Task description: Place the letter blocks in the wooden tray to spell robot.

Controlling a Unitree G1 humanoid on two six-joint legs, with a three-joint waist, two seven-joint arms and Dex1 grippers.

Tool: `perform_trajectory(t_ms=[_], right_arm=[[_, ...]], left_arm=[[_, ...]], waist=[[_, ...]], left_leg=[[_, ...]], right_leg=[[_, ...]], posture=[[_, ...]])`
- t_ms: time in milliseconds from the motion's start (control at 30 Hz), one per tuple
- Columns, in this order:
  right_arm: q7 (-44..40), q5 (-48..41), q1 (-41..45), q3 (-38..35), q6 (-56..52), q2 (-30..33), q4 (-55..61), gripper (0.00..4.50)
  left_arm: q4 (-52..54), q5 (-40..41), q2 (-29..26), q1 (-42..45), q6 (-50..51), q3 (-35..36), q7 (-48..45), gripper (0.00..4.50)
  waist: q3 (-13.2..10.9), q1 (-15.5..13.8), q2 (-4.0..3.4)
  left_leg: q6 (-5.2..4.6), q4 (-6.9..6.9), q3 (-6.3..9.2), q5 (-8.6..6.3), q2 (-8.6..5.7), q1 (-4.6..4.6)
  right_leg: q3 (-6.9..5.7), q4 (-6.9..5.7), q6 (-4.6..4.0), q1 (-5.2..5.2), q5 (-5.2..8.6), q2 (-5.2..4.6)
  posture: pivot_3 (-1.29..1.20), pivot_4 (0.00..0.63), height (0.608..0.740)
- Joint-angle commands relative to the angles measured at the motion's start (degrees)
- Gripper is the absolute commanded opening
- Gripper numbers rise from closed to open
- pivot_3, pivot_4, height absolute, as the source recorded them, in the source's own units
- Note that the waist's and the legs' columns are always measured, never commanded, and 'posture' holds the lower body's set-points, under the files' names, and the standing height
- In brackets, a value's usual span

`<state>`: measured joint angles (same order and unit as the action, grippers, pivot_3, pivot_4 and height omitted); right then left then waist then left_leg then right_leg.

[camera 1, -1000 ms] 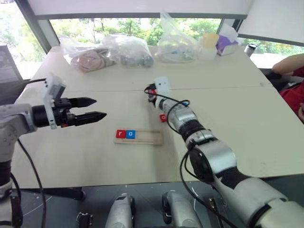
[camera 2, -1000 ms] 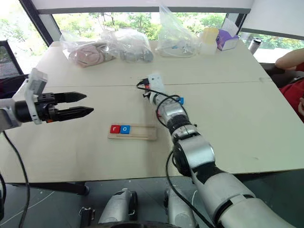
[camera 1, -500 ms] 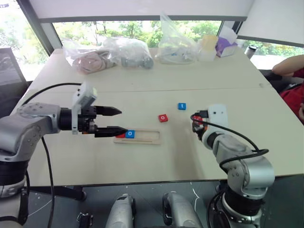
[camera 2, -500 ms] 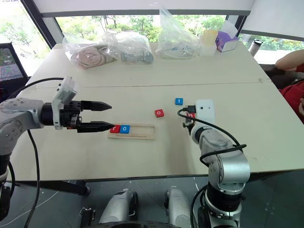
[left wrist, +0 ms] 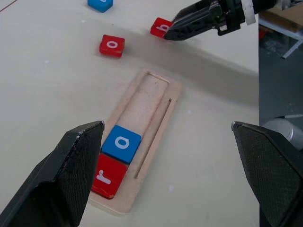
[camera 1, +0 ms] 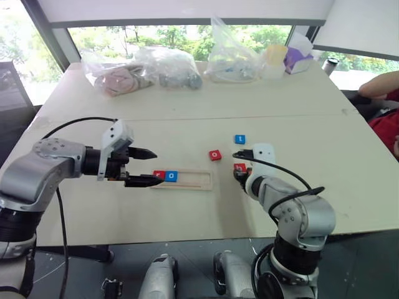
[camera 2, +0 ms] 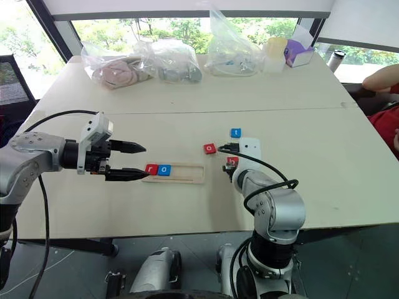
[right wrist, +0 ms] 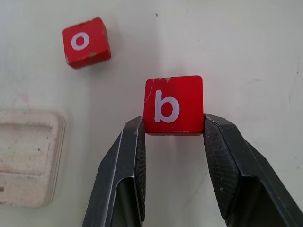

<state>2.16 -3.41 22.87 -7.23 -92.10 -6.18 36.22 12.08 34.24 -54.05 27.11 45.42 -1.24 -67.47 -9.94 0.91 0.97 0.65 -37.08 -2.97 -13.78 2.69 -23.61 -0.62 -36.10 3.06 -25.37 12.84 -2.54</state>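
Observation:
The wooden tray [camera 1: 194,180] lies mid-table with a red r block [camera 1: 159,175] and a blue o block [camera 1: 172,176] side by side at its left end. My left gripper [camera 1: 158,167] hovers open just left of the tray, its fingers pointing at those two blocks. To the right of the tray, my right gripper [right wrist: 173,124] is shut on a red b block [right wrist: 173,105], low over the table. A red o block [camera 1: 214,154] and a blue t block [camera 1: 239,139] lie loose on the table beyond it.
Clear plastic bags [camera 1: 168,65] and a purple box [camera 1: 298,57] stand along the table's far edge. A person's arm [camera 1: 380,84] rests at the far right. Bare table [camera 1: 124,212] lies between the tray and the near edge.
My left gripper has come down and to the right, up to the tray's left end. My right arm has folded back from a far reach, and its gripper now sits right of the tray.

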Motion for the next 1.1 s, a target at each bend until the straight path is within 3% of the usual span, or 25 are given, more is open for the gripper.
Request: perform_trajectory(t_ms=[33,67,100,233,367,533,633,733,900,1100], right_arm=[[0.1,-0.1,-0.3,-0.3,-0.4,-0.8,0.9,1.19],[-0.2,-0.4,-0.3,-0.4,-0.4,-1.1,0.8,2.22],[-0.2,-0.5,-0.2,-0.4,-0.4,-1.2,0.7,2.51],[-0.5,-0.3,1.6,-1.6,-0.4,-0.1,1.6,4.44],[-4.8,-4.4,4.6,-5.2,-0.4,2.5,4.9,4.44],[-23.5,-15.8,8.9,-5.5,4.4,24.0,1.4,4.44],[-45.8,-18.9,1.5,-0.3,24.7,42.4,-6.9,4.44],[-58.1,-15.7,-3.2,5.4,45.7,52.3,-13.9,4.44],[-63.2,-8.3,0.1,12.5,68.5,52.1,-36.3,4.44],[-66.9,-7.3,3.2,15.3,75.5,49.2,-44.7,4.44]], left_arm=[[0.2,-0.4,-0.5,0.2,-1.1,1.2,-0.3,4.5],[0.2,-0.4,-0.5,0.2,-1.1,1.2,-0.2,4.5],[0.2,-0.4,-0.5,0.2,-1.1,1.2,-0.2,4.5],[-0.3,-0.7,-0.8,0.2,-1.5,1.2,-0.5,4.5],[-1.9,-1.5,-1.5,0.9,-2.6,0.9,-1.7,4.5],[-2.0,-1.2,-2.9,2.5,-3.3,0.0,-5.9,4.5],[1.0,-0.7,-5.1,1.8,-3.9,-0.4,-9.5,4.5],[3.2,0.5,-6.7,0.5,-4.1,-0.6,-13.1,4.5],[5.6,0.3,-5.9,2.5,-3.4,-2.4,-13.6,4.5],[6.3,0.8,-5.0,3.8,-1.9,-2.0,-12.0,4.5]], waist=[[0.0,0.1,0.0],[0.0,0.2,0.0],[0.0,0.2,0.0],[0.0,0.3,0.0],[0.0,0.2,-0.01],[-0.1,0.1,0.0],[-0.2,-0.1,0.11],[-0.2,-0.1,0.16],[-0.5,0.6,0.51],[-0.6,0.1,0.52]], left_leg=[[0.0,0.0,-0.01,0.0,0.0,0.0],[0.0,0.0,-0.02,0.0,-0.01,0.0],[0.0,0.01,-0.01,0.0,-0.01,0.0],[0.0,0.02,0.0,0.0,0.0,0.0],[0.0,0.02,-0.01,0.0,0.0,0.0],[0.0,0.01,-0.04,0.0,-0.03,-0.05],[-0.02,0.07,-0.03,-0.02,-0.12,-0.05],[-0.18,0.14,-0.08,-0.13,-0.23,-0.06],[-0.25,-0.02,-0.23,-0.16,-0.2,0.04],[-0.23,-0.09,-0.25,-0.14,-0.18,0.06]], right_leg=[[0.0,0.0,0.0,0.0,0.0,-0.01],[0.0,0.0,0.0,0.0,0.0,-0.01],[0.0,0.0,0.0,-0.01,0.0,0.0],[0.0,-0.01,0.0,-0.03,0.0,0.04],[0.0,-0.01,0.0,-0.03,0.0,0.04],[0.0,0.06,0.01,-0.03,0.01,-0.13],[0.0,0.2,0.21,0.04,0.14,-0.09],[0.03,0.29,0.24,0.08,0.19,-0.11],[0.21,0.08,0.32,0.04,0.21,0.04],[0.23,-0.01,0.25,0.04,0.16,0.1]], posture=[[0.0,0.15,0.74],[0.0,0.15,0.74],[0.0,0.15,0.74],[0.0,0.15,0.74],[0.0,0.15,0.74],[0.0,0.15,0.74],[0.0,0.15,0.74],[0.0,0.15,0.74],[0.0,0.15,0.74],[0.0,0.15,0.74]])
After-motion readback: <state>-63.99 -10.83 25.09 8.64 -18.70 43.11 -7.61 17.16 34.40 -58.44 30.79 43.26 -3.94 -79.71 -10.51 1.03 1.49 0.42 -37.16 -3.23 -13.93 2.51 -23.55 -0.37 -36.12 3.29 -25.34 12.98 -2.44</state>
